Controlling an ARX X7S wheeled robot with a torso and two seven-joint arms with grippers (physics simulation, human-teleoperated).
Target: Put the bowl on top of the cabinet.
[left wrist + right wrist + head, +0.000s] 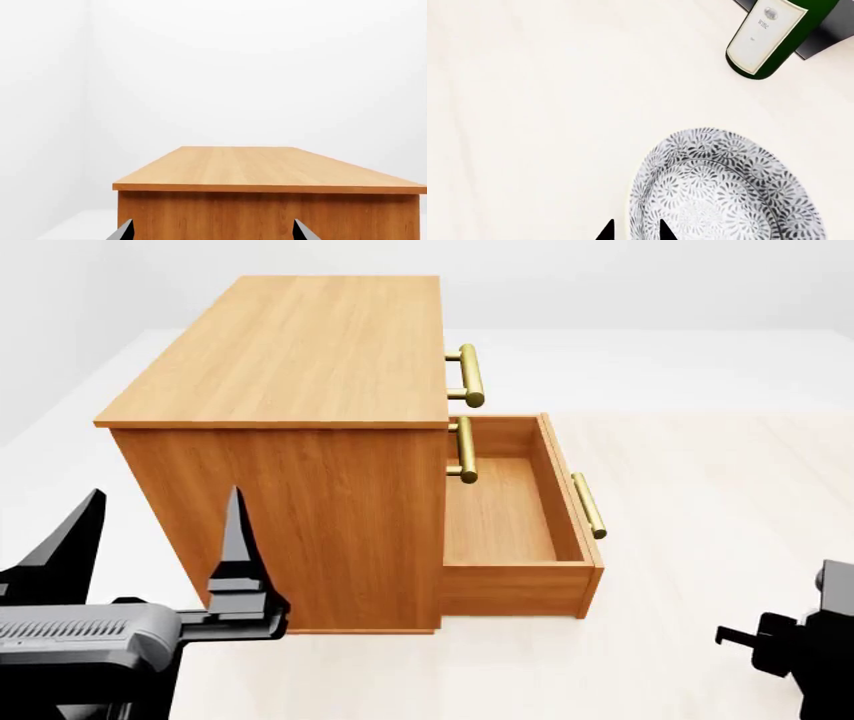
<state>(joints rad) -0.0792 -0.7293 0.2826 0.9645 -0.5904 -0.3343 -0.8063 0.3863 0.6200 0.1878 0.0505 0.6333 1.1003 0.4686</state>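
Head view, far left: the left pincer (pixel 160 540) is hovering beside the cabinet's plain side panel, its two dark fingertips (pixel 238 540) standing well apart and holding nothing. In the left wrist view the same tips (pixel 123 231) are showing at the frame edge, spread wide, facing the cabinet's side just under the flat top.

Centre: the cabinet (pixel 287 350) is standing on the pale bench (pixel 694 490), its orange-brown top bare. The brass handles (pixel 467 375) are facing the robot's right. The lowest drawer (pixel 501 510) is sitting pulled out, nothing visible inside.

Far right: only a dark part of the right arm (pixel 801 640) is showing at the head view's edge; its pincer is partly in that frame.

Right wrist view: the right pincer (pixel 634 231) is showing two dark tips close together, straddling the near rim of the bowl (pixel 727 190). Whether they are pressing on the rim I cannot tell. The bowl is sitting on the pale bench surface, not on the cabinet. A green wine bottle (pixel 774 30) with a white label is standing near a dark object (pixel 820 42), apart from the bowl.
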